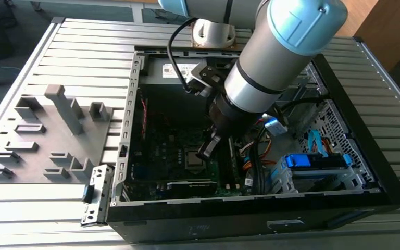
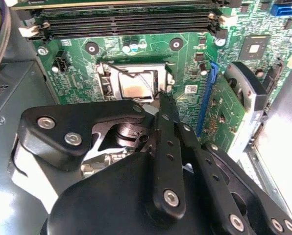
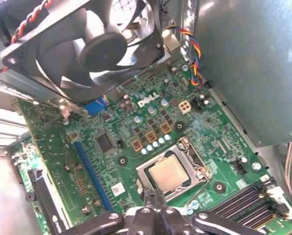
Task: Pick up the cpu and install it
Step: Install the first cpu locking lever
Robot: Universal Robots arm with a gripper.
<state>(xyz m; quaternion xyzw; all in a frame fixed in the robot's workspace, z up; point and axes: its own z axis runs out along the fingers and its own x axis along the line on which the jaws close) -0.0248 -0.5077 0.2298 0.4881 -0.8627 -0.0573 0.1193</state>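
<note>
Already the cpu (image 3: 168, 174) is seen lying flat inside the socket frame (image 3: 147, 170) on the green motherboard (image 3: 136, 128), its pale square top turned up and its edges squared with the frame around it. Directly above it the tool (image 1: 207, 148) is held, pointing down into the open computer case (image 1: 366, 172); in the exterior view its tip hangs over the socket, slightly toward that view's right of the chip. In both wrist views the dark fingers (image 2: 166, 105) are seen drawn together into a narrow point whose end comes to the near edge of the chip, close over it, though contact cannot be confirmed. Nothing is clamped between them: the tool is closed and carries nothing. Being square, the chip offers no long axis to be matched; what counts is that it lies straight below and a little ahead of the fingertips. The frame's lid appears to be raised, so that the chip's top is left bare. Beside the socket the black memory slots (image 2: 126, 24) run parallel to one edge of the frame, and the case fan (image 3: 94, 41) stands well apart from it
</note>
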